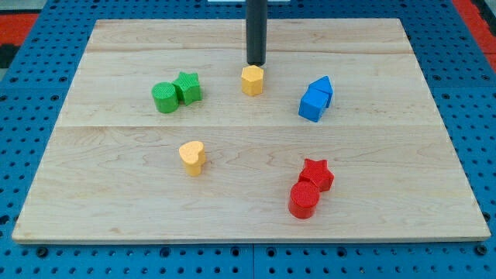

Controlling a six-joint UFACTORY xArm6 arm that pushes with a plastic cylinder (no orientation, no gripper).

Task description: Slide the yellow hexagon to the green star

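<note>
One rod stands upright; my tip rests just above the yellow hexagon. As end effector it holds nothing. Well left sits the green star.

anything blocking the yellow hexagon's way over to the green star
Nothing visible does. The board between the yellow hexagon and the green star to its left in the view is bare. My tip sits just above the hexagon, not on its right side.
</note>
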